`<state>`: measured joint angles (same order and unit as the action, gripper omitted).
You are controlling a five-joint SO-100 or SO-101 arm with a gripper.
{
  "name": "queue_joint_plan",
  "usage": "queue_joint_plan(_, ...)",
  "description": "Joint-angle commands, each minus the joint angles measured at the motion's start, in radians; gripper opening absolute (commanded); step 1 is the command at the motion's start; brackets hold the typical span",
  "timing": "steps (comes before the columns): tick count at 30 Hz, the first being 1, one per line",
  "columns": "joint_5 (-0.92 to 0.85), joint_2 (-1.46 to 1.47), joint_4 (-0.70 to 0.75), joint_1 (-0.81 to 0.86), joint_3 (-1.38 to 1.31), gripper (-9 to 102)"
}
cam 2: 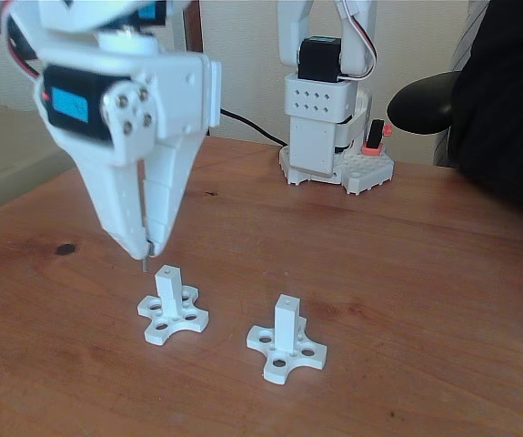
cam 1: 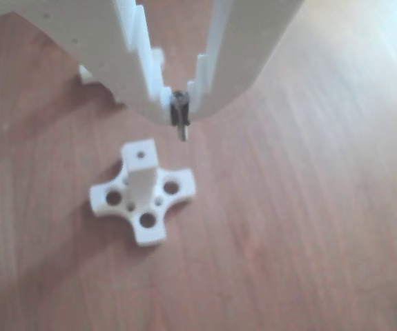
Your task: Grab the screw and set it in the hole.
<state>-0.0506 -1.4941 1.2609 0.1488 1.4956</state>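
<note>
Wooden bench (cam 2: 443, 300) first: two white cross-base posts sit on it, and the arm hangs over the left post (cam 2: 167, 289) in the fixed view, with the second post (cam 2: 286, 320) off to its right. The tool (cam 1: 179, 114) is pinched narrow on the screw (cam 1: 180, 124), which hangs roughly upright, tip down. The hole (cam 1: 141, 154) in the post's top face lies just below and left of the tip in the other view, not touching, so I'd guess a small sideways nudge comes before lowering.
</note>
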Motion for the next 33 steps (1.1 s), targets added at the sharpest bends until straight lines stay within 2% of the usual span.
queue_joint_plan(1,-0.012,-0.064,0.014,0.006,-0.115,-4)
queue_joint_plan(11,0.003,-0.089,0.051,-0.02,-0.104,-4)
queue_joint_plan(33,0.067,-0.239,0.049,-0.227,0.137,-4)
